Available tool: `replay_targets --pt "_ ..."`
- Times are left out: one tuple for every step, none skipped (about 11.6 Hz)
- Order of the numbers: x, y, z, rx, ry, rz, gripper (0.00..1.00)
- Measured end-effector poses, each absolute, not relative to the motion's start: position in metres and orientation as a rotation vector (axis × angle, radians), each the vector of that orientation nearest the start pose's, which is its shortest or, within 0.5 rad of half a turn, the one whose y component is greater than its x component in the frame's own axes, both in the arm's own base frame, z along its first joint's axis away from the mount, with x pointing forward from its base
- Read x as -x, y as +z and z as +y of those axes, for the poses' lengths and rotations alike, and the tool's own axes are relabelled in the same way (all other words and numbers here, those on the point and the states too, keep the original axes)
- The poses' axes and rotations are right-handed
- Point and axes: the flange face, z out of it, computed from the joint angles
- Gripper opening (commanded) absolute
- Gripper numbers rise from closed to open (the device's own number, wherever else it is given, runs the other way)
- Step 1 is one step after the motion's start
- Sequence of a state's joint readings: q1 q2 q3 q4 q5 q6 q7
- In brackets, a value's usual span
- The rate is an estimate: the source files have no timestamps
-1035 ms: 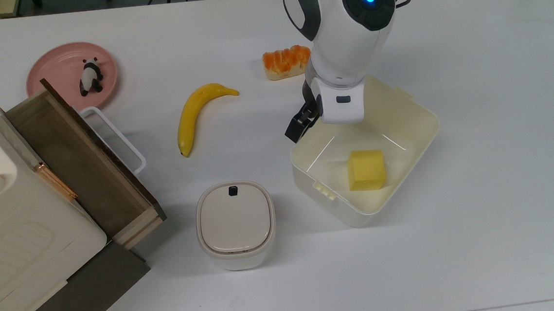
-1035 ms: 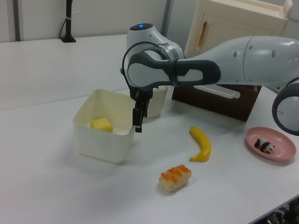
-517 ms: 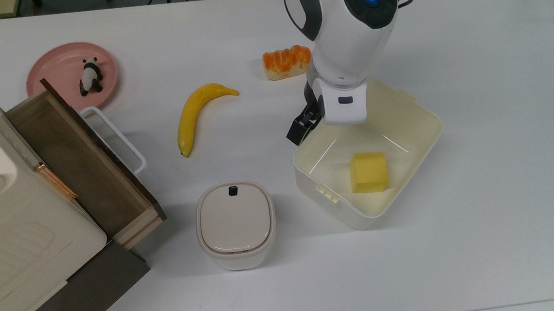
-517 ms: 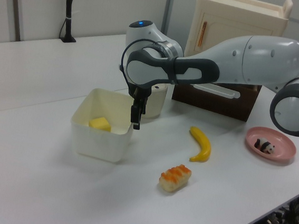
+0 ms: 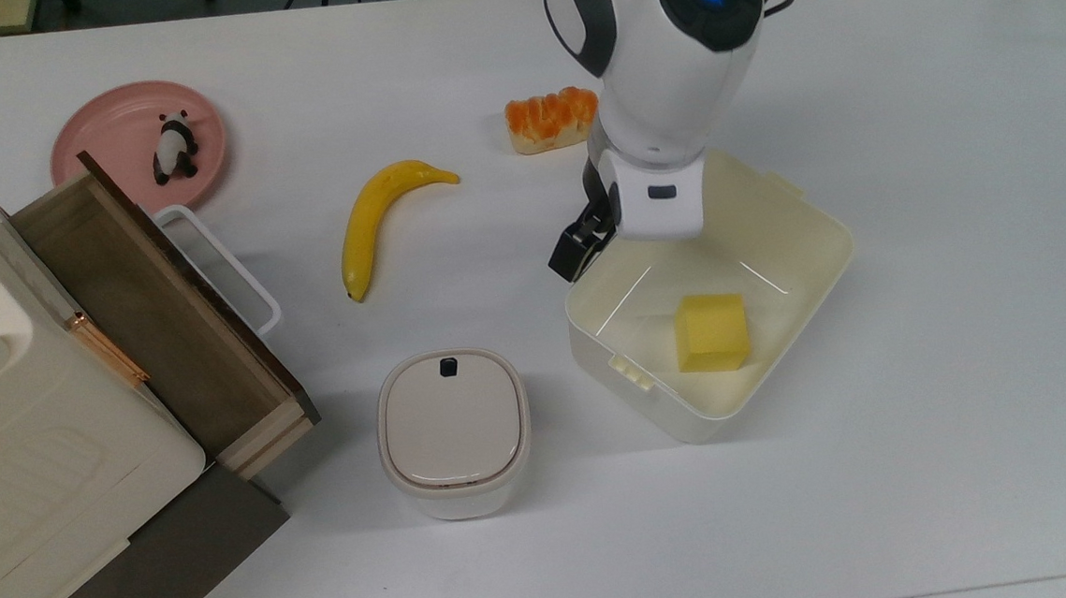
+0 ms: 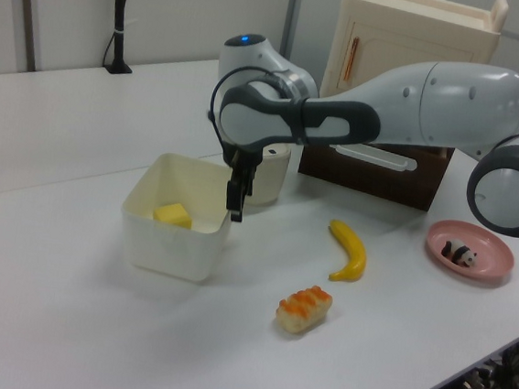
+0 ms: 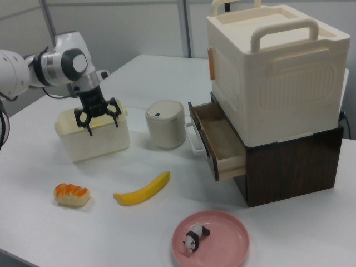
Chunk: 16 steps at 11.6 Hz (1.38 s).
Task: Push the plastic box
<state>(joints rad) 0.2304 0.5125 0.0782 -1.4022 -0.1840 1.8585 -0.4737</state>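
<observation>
The plastic box (image 5: 682, 417) is a cream-white open tub right of centre in the top view, with a yellow block (image 5: 712, 331) inside. It also appears in the left view (image 6: 172, 246) and the right view (image 7: 94, 142). My gripper (image 5: 599, 233) hangs over the box's upper-left wall in the top view. One black finger (image 5: 572, 251) shows just outside the box's left corner. In the right view the gripper (image 7: 103, 127) is open, its fingers spread along the box's wall at rim height, with nothing held. In the left view the gripper (image 6: 237, 202) is at the box's right rim.
A banana (image 5: 387, 220) and a bread piece (image 5: 550, 119) lie to the top view's left of the box. A small lidded bin (image 5: 453, 431) stands lower left of it. A pink plate (image 5: 108, 132) with a panda figure and a cabinet's open drawer (image 5: 149, 307) sit farther left.
The box with its yellow block has slid slightly toward the top view's right, and to the left in the left view. The gripper stayed against its wall.
</observation>
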Motion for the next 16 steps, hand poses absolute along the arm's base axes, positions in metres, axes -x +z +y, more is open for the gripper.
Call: replay_targets --pt "-0.671 0.430 0.177 3.015 0.090 -1.285 1.00" --pt "-0.664 0.459 0.160 3.036 0.106 -1.245 1.00" --pt "-0.655 0.491 0.145 3.057 0.095 -1.207 1.00" --pt "-0.646 0.521 0.130 3.091 0.066 -1.138 1.00" --pt "-0.639 0.545 0.119 3.124 0.017 -1.017 1.00" --pt "-0.634 0.561 0.109 3.152 -0.034 -0.845 1.00" --pt "-0.632 0.571 0.100 3.184 -0.069 -0.647 1.00" --pt "-0.630 0.579 0.096 3.206 -0.097 -0.464 1.00" --pt "-0.626 0.589 0.093 3.219 -0.128 -0.309 1.00" --pt "-0.621 0.599 0.090 3.216 -0.151 -0.188 1.00" --pt "-0.615 0.608 0.084 3.192 -0.164 -0.096 1.00" --pt "-0.605 0.620 0.074 3.152 -0.172 -0.022 1.00" --pt "-0.592 0.629 0.062 3.122 -0.167 0.026 1.00" --pt "-0.579 0.636 0.053 3.112 -0.163 0.063 1.00" --pt "-0.568 0.638 0.048 3.109 -0.160 0.128 1.00" --pt "-0.563 0.637 0.045 3.109 -0.152 0.171 1.00"
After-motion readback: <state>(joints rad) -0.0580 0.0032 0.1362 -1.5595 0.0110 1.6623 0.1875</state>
